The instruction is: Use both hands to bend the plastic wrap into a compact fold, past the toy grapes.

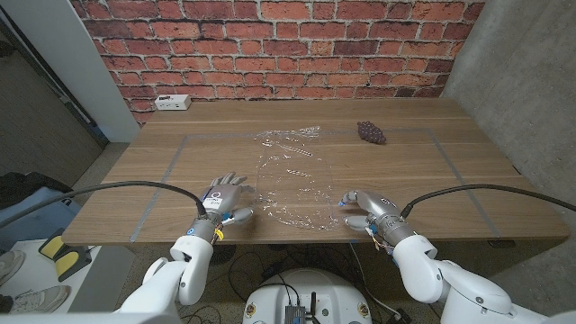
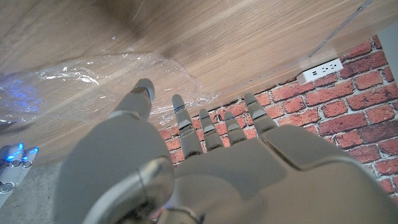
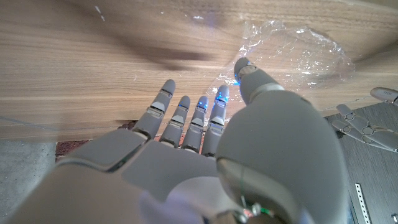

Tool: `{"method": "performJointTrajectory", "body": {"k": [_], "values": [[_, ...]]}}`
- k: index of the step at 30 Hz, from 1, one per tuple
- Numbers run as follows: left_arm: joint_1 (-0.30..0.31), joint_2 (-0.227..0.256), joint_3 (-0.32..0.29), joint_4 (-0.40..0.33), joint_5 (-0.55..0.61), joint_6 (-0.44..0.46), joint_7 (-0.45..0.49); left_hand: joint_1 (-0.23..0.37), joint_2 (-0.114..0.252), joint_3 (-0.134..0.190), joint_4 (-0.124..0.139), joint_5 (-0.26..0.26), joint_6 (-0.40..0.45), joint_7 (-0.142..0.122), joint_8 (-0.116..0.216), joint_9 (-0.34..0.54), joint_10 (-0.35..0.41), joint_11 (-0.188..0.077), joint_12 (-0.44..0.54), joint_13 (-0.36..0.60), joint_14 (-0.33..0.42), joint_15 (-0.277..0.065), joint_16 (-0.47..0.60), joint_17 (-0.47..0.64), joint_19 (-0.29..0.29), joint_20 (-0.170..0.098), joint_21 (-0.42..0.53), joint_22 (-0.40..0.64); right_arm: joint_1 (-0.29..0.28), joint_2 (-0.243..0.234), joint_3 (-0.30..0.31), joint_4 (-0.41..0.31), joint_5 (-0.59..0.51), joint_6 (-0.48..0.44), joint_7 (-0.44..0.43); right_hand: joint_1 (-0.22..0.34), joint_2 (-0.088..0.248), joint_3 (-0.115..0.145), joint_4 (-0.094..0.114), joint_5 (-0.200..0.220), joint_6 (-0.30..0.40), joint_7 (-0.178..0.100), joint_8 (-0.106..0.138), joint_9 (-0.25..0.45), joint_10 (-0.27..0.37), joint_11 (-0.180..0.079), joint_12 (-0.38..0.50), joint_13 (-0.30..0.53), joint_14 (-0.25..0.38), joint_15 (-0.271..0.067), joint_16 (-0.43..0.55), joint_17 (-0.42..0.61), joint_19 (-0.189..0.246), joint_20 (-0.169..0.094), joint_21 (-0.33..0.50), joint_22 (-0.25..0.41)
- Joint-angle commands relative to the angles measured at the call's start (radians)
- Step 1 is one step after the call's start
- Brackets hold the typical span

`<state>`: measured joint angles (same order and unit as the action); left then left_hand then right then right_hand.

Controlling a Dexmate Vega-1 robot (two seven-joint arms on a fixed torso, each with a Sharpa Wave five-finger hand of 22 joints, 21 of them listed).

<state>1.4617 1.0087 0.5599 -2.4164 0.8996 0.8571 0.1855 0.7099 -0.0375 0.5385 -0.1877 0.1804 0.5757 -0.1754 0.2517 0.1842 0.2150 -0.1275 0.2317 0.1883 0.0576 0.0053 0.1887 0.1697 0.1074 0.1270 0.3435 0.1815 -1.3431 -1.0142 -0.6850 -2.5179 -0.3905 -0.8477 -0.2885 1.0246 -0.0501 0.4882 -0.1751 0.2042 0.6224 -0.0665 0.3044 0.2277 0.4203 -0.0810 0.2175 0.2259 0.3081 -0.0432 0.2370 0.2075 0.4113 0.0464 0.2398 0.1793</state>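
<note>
A clear, crinkled sheet of plastic wrap (image 1: 290,178) lies spread on the wooden table (image 1: 162,193), reaching from near the front edge to the middle. The dark purple toy grapes (image 1: 371,132) sit farther back to the right. My left hand (image 1: 224,200) is just left of the wrap's near corner, fingers apart and holding nothing. My right hand (image 1: 367,212) is at the wrap's near right corner, also empty, fingers spread. The wrap (image 2: 93,74) shows beyond my left hand (image 2: 199,162), and the wrap (image 3: 292,46) shows beyond my right hand (image 3: 217,155).
A white power strip (image 1: 171,103) lies at the back left by the brick wall (image 1: 270,36). Grey tape lines (image 1: 165,171) mark a rectangle on the table. A grey wall (image 1: 531,90) stands to the right. Cables run from both arms.
</note>
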Motion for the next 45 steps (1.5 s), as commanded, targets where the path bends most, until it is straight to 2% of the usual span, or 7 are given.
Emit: {"method": "performJointTrajectory", "body": {"k": [1,5,9,14,23,38,45], "values": [[-0.033,0.002,0.037,0.004,0.083,0.029,-0.089,0.02,-0.007,-0.008,0.002,0.006,0.003,-0.014,0.001,0.002,0.004,-0.01,-0.003,0.005,0.003,-0.002,-0.003,0.002,0.011,-0.001,-0.003,0.001,0.026,-0.014,-0.039,-0.01,-0.022,-0.035,0.052,0.031,0.006,-0.013,0.002,0.013,-0.025,-0.057,0.009,0.013,-0.003,-0.01,-0.003,0.011,-0.016,-0.086,0.0,0.008,-0.001,-0.013,-0.009,0.004],[-0.032,-0.001,0.032,0.003,0.091,0.027,-0.102,0.03,-0.012,-0.011,0.003,0.007,0.011,-0.018,0.002,0.003,0.006,-0.011,-0.004,0.005,0.004,-0.004,-0.002,0.002,0.012,-0.003,-0.005,0.001,0.016,-0.012,-0.035,-0.001,-0.022,-0.017,0.032,0.063,0.006,-0.045,0.011,0.022,-0.077,-0.132,0.009,0.032,-0.087,-0.03,-0.028,0.021,-0.031,-0.085,0.003,0.018,-0.005,-0.015,-0.015,0.005],[-0.029,-0.004,0.024,0.003,0.091,0.02,-0.108,0.038,-0.015,-0.013,0.004,0.008,0.014,-0.023,0.0,0.003,0.006,-0.01,-0.004,0.005,0.005,-0.003,-0.002,0.002,0.013,-0.003,-0.007,0.001,0.008,-0.005,-0.03,0.018,-0.014,0.014,0.014,0.074,0.012,-0.059,0.015,0.025,-0.087,-0.152,0.014,0.04,-0.131,-0.047,-0.035,0.025,-0.039,-0.088,0.004,0.023,-0.014,-0.015,-0.02,0.005],[-0.023,-0.007,0.011,0.002,0.083,0.012,-0.111,0.047,-0.017,-0.016,0.008,0.008,0.014,-0.024,-0.004,0.003,0.009,-0.007,-0.005,0.005,0.006,-0.005,-0.002,0.002,0.014,-0.004,-0.01,0.002,0.003,0.005,-0.03,0.041,-0.009,0.054,0.001,0.105,0.027,-0.069,0.013,0.027,-0.069,-0.153,0.035,0.053,-0.152,-0.091,-0.029,0.03,-0.044,-0.097,0.009,0.03,-0.019,-0.021,-0.022,0.006],[-0.022,-0.011,-0.003,0.0,0.078,0.007,-0.127,0.053,-0.02,-0.023,0.013,0.009,0.017,-0.019,-0.007,0.004,0.012,-0.008,-0.005,0.005,0.006,-0.006,-0.003,0.002,0.014,-0.006,-0.013,0.002,0.013,0.021,-0.035,0.082,0.001,0.124,0.017,0.133,0.042,-0.078,0.012,0.028,-0.045,-0.154,0.057,0.066,-0.15,-0.116,-0.021,0.033,-0.046,-0.104,0.014,0.036,-0.026,-0.028,-0.024,0.006],[-0.005,-0.013,-0.021,-0.007,0.07,0.002,-0.12,0.055,-0.021,-0.033,0.021,0.008,0.018,-0.016,-0.015,0.005,0.014,-0.006,-0.006,0.005,0.005,-0.006,-0.003,0.003,0.013,-0.005,-0.018,0.003,0.033,0.053,-0.055,0.131,-0.058,0.114,0.016,0.177,0.073,-0.093,0.013,0.02,0.009,-0.154,0.091,0.08,-0.127,-0.114,-0.006,0.036,-0.049,-0.113,0.023,0.044,-0.033,-0.036,-0.025,0.007],[-0.003,-0.014,-0.021,-0.007,0.073,-0.001,-0.12,0.054,-0.021,-0.039,0.024,0.008,0.014,-0.017,-0.02,0.005,0.014,-0.006,-0.007,0.006,0.005,-0.006,-0.004,0.003,0.013,-0.007,-0.02,0.003,0.03,0.071,-0.054,0.167,-0.086,0.155,-0.018,0.157,0.114,-0.154,0.044,-0.001,0.198,-0.107,0.163,0.072,-0.027,-0.1,0.025,0.037,-0.003,-0.132,0.062,0.059,-0.014,-0.041,-0.015,0.008]]}}
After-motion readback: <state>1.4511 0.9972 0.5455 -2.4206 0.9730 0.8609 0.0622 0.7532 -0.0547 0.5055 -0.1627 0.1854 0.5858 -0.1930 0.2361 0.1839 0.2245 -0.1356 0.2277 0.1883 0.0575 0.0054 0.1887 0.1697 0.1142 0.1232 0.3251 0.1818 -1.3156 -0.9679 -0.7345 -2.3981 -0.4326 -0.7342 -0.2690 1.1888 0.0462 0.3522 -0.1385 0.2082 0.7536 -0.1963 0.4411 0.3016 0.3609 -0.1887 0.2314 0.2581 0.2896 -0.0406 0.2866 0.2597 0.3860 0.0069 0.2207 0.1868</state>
